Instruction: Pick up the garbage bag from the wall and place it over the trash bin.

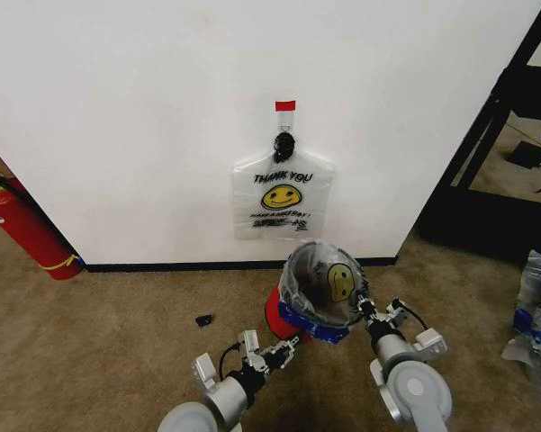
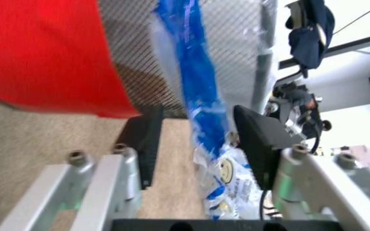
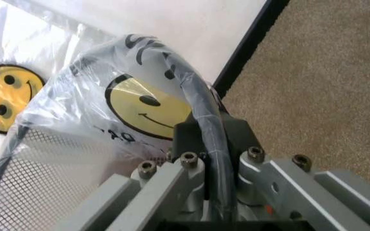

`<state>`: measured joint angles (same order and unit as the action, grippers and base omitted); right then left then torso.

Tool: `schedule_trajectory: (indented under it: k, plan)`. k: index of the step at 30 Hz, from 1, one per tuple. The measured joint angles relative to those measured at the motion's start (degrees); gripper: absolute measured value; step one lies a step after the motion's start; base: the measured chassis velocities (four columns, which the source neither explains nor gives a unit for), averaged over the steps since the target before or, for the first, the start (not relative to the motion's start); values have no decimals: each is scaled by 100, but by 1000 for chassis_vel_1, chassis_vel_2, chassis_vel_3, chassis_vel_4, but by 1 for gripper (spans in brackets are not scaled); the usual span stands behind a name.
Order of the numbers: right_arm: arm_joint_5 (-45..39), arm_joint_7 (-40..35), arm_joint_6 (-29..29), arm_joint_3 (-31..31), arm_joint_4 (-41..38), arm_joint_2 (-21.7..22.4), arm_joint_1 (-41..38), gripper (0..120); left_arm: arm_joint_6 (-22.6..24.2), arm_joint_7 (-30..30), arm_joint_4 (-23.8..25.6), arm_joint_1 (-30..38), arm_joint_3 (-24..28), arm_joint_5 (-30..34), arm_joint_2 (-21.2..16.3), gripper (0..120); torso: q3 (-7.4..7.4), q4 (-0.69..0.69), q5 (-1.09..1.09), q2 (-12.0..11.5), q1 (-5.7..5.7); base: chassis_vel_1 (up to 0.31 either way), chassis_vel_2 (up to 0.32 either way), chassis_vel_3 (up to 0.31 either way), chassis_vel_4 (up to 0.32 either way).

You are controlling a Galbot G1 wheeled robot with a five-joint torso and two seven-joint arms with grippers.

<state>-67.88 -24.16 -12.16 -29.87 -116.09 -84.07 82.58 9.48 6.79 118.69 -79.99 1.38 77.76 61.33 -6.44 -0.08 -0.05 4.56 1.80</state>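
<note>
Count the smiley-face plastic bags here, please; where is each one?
2. One garbage bag hangs from the black hook on the wall. Another bag lines the trash bin below. Folded ones may be hidden.

The trash bin (image 1: 317,297) stands on the carpet (image 1: 117,333) just before the wall (image 1: 144,117), below a garbage bag (image 1: 282,200) hung on the hook (image 1: 284,142). My left gripper (image 1: 286,349) sits at its rim, my right gripper (image 1: 364,308) on its rim.
</note>
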Motion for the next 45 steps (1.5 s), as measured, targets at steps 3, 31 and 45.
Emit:
schedule_trajectory:
  k: [3,31,45]
  plan:
    - [1,-1,-1,0,-34,-11,23,0,-3,8,-76,72,53,-6,123,55,0,-1,0,0,0,0,0,0,0]
    - [18,14,-23,32,-7,-66,-18,0,-498,41,-502,274,121,-141,466,0,0,0,0,0,0,0,0,0,0]
    - [-44,13,-26,24,11,-65,-55,0,-607,-9,-669,235,196,-382,337,0,0,0,0,0,0,0,0,0,0]
